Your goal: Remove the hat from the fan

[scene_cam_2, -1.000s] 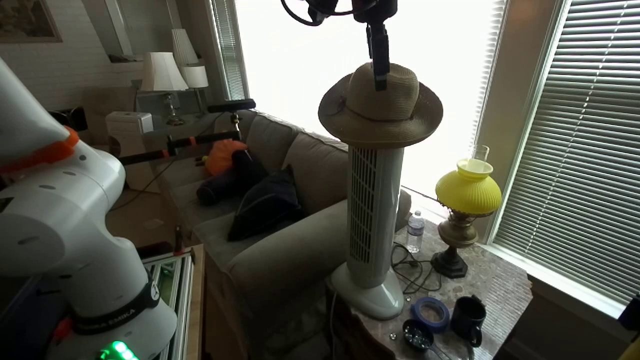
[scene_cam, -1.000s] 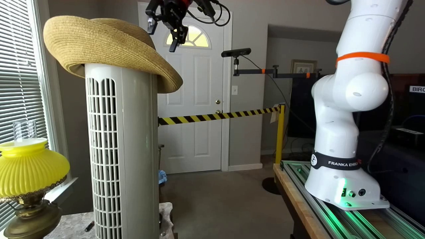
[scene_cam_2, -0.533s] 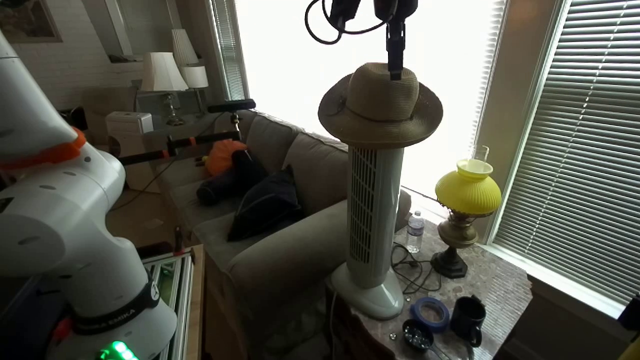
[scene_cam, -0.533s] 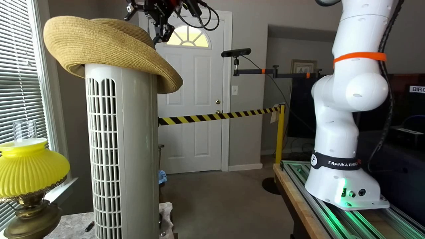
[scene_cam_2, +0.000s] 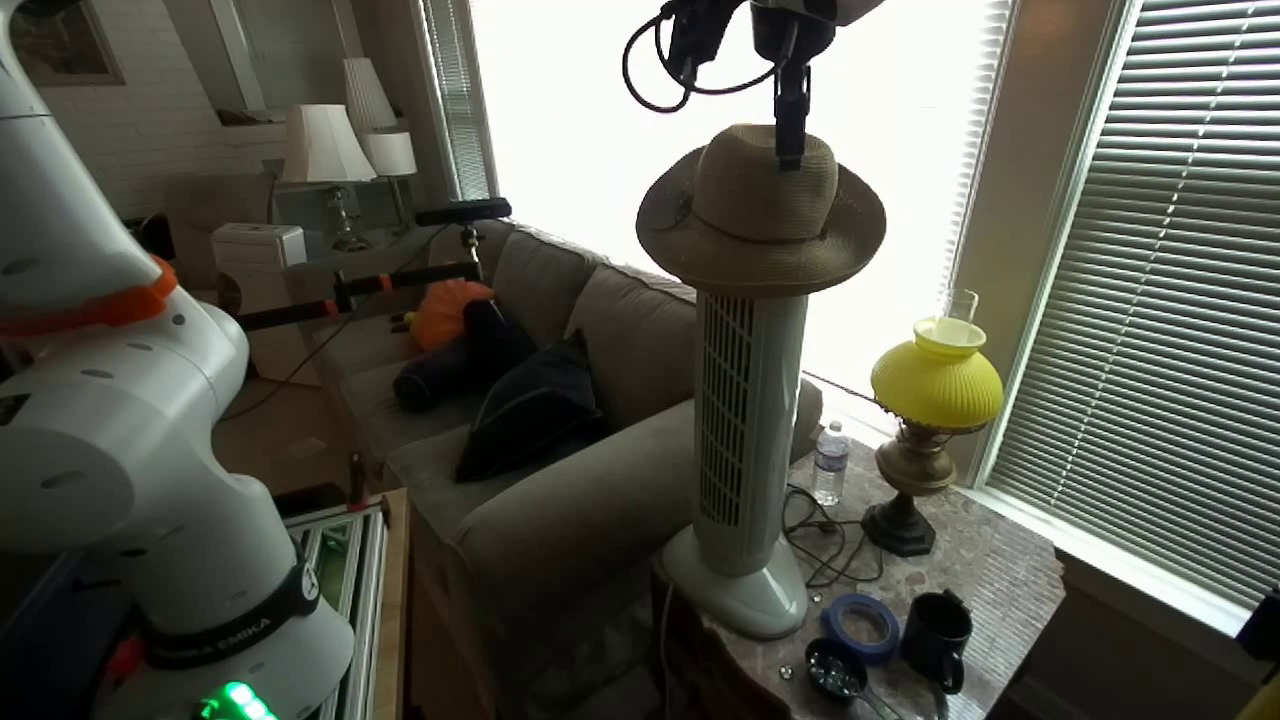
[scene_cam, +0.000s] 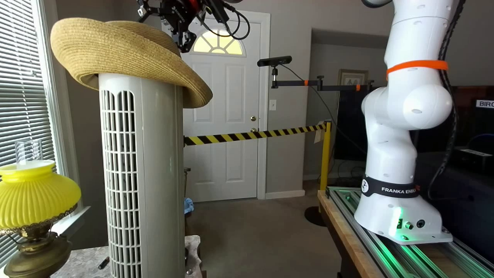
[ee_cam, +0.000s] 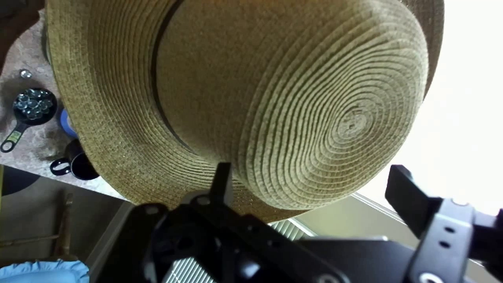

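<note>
The tan straw hat [scene_cam: 123, 50] sits on top of the white tower fan [scene_cam: 160, 173], its brim tilted and wider than the fan. The hat [scene_cam_2: 765, 205] and fan [scene_cam_2: 750, 430] also show in an exterior view. My gripper [scene_cam: 163, 33] is open at the top of the hat's crown, partly hidden behind it. In an exterior view a fingertip [scene_cam_2: 790, 160] overlaps the upper crown. In the wrist view the hat [ee_cam: 298, 102] fills much of the picture. The gripper's fingers [ee_cam: 310, 171] are wide apart, one beside the crown over the brim, the other past the crown's edge. Contact cannot be told.
A lamp with a yellow glass shade [scene_cam_2: 937, 380] stands beside the fan on the stone-topped table [scene_cam_2: 990, 520]. A bottle [scene_cam_2: 830, 465], blue tape roll [scene_cam_2: 885, 645], black mug [scene_cam_2: 935, 635] and small pan [scene_cam_2: 835, 672] are there too. A sofa [scene_cam_2: 600, 500] stands alongside.
My gripper has moved sideways to the hat's crown, rising slightly at first and then lowering a little. The hat and fan look unmoved.
</note>
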Robot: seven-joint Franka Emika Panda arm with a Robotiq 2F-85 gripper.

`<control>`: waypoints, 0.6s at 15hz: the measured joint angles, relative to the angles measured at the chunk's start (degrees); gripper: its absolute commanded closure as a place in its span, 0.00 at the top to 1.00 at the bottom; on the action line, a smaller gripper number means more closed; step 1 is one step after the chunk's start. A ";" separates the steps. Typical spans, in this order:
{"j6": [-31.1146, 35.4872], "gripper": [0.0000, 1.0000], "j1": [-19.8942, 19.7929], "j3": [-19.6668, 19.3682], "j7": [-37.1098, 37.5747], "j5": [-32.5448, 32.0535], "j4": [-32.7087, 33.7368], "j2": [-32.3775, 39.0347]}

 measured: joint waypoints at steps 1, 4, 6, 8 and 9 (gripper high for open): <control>0.00 1.00 0.00 0.03 0.03 -0.23 0.00 0.13; -0.03 0.73 -0.05 -0.07 0.07 -0.85 0.00 0.17; -0.12 0.63 -0.13 -0.13 0.07 -1.08 -0.08 0.17; -0.26 0.46 -0.13 -0.17 0.07 -1.14 -0.25 0.21; -0.42 0.39 -0.13 -0.17 0.07 -1.15 -0.31 0.27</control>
